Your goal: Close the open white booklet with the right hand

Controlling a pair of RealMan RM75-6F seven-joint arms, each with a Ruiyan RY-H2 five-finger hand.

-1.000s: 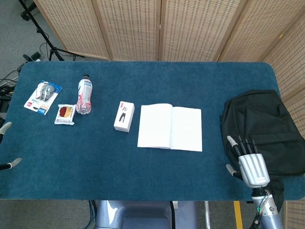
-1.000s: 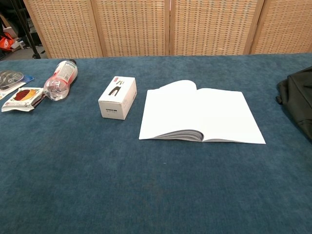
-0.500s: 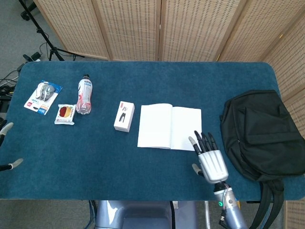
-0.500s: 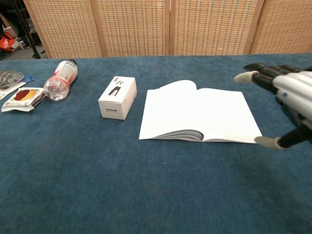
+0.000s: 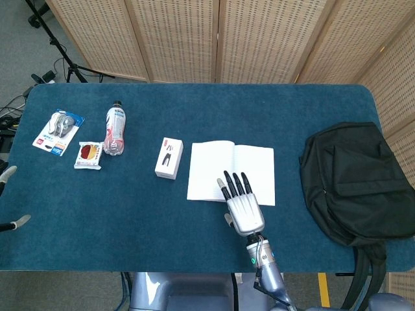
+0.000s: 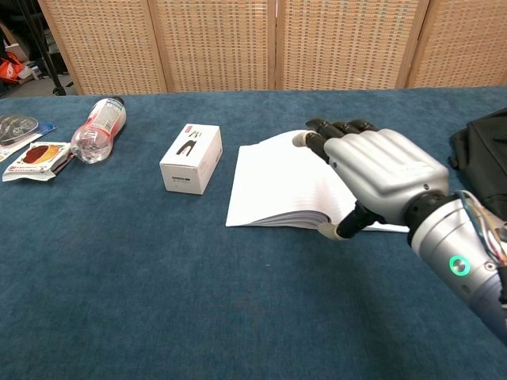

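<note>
In the chest view our right hand (image 6: 386,176) covers the right page of the white booklet (image 6: 273,188), so we cannot tell if the palm touches the paper. Of our left hand (image 5: 8,197) only pale fingertips show at the left edge of the head view; we cannot tell its state. The right hand lies flat, back up, fingers straight and slightly apart, holding nothing. The booklet lies open at the table (image 5: 214,110) centre, beside a small white box (image 5: 168,157).
</note>
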